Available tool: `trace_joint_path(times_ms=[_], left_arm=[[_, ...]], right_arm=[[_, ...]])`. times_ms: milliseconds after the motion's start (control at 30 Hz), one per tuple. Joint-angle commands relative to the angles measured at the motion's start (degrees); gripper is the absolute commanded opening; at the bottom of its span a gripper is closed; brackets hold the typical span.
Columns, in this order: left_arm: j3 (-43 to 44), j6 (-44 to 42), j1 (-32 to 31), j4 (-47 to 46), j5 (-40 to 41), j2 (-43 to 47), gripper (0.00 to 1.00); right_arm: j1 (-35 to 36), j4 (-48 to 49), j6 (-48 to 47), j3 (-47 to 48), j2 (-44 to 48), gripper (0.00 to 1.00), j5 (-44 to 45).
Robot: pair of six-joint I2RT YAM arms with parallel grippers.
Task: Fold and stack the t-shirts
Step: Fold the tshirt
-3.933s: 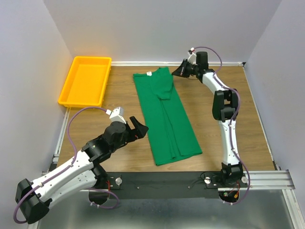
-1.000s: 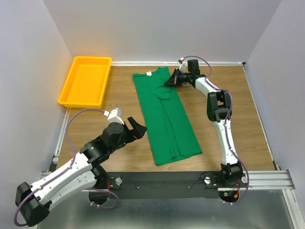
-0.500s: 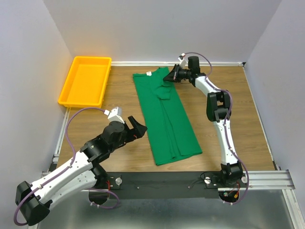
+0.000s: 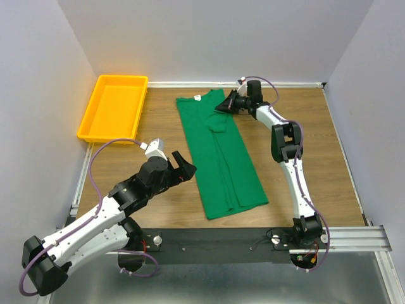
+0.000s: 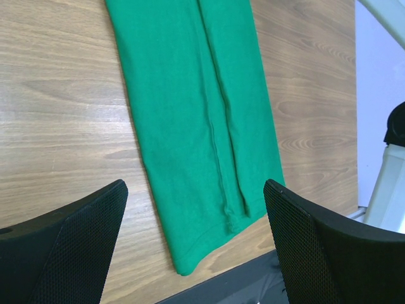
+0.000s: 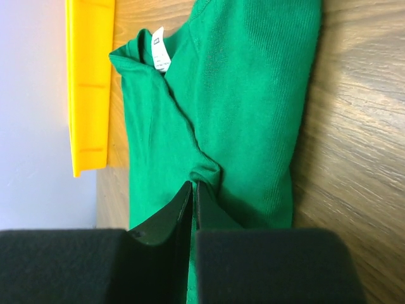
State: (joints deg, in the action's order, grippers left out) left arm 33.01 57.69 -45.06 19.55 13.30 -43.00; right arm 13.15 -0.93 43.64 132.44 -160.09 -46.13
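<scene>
– T-shirt (image 4: 221,158) progress, top view?
– Laid flat mid-table (image 4: 164,120). Already folded lengthwise into a long narrow strip, with the collar toward the far edge and the hem near the arm bases. Yellow tray (image 4: 114,107) is seen well apart, far left. Right gripper (image 4: 226,104) is placed at the strip's far right corner, by the tucked-in sleeve. Left gripper (image 4: 183,166) is held just beside the strip's left edge, not touching it.
– Left wrist view?
– Fingers are spread wide and nothing is held. The hem end is seen below, with the line where the two lengthwise folds meet.
– Right wrist view?
– Jaws are nearly closed. A small pucker of green cloth is pinched at the tips, below the white neck label (image 6: 158,54).
– What's left?
– As judged from this: the lengthwise folds are done, apart from the sleeve area now being gripped. Crosswise folds are not yet made and stacking is not begun. Only one T-shirt can be seen, so whether more are to be handled cannot be told.
</scene>
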Motion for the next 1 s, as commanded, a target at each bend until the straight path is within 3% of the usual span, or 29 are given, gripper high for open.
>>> trace_joint_path(times_ms=[0,333,467,567,600,667,700,800,833,867,900,933,967], left_arm=[[1.88,-0.47,0.32,0.75,-0.64,-0.59,0.96],[0.47,0.14,0.41,0.14,-0.21,1.69,0.96],[-0.05,-0.21,0.50,-2.76,-0.20,1.96,0.96],[-0.06,-3.19,0.58,-6.71,-1.60,1.08,0.96],[0.55,-4.85,0.76,-8.11,-2.48,-0.05,0.96],[1.96,-11.26,0.85,-11.46,-5.82,-1.81,0.96],[3.01,-14.33,0.85,-12.16,-7.31,-2.95,0.96],[8.45,-24.36,0.85,-9.72,-12.85,-8.75,0.95],[11.25,-26.38,0.76,-5.88,-16.43,-12.07,0.92],[12.33,-28.49,0.59,-3.49,-17.68,-13.58,0.89],[13.21,-30.69,0.15,-1.12,-18.74,-14.90,0.84],[13.91,-31.58,-0.64,1.08,-19.79,-16.48,0.82],[13.83,-31.76,-3.34,5.02,-19.80,-16.85,0.81]], right_arm=[[1.09,-1.70,0.13,0.80,-2.51,0.13,4.55],[2.15,-4.43,-11.37,-2.27,4.87,0.22,9.83],[2.15,-4.43,-14.45,-2.80,11.79,0.25,7.55],[1.71,-4.43,-16.74,-3.15,17.43,0.34,4.13],[1.18,-4.43,-17.61,-3.85,21.62,0.47,2.73],[0.39,-4.43,-21.74,-7.01,25.16,0.59,-4.99],[-0.39,-4.52,-23.32,-8.41,28.57,0.71,-8.68],[-2.77,-5.57,-34.20,-21.21,34.74,0.78,-26.77],[-3.47,-6.10,-43.02,-26.13,41.46,0.84,-32.74],[-4.35,-6.62,-48.68,-31.23,45.44,0.92,-32.97],[-5.66,-14.29,-55.26,-40.85,49.31,1.00,-31.67],[-5.50,-26.98,-67.42,-41.12,53.00,1.00,-28.17],[-4.20,-40.25,-97.13,-39.82,55.74,1.00,-15.17]])
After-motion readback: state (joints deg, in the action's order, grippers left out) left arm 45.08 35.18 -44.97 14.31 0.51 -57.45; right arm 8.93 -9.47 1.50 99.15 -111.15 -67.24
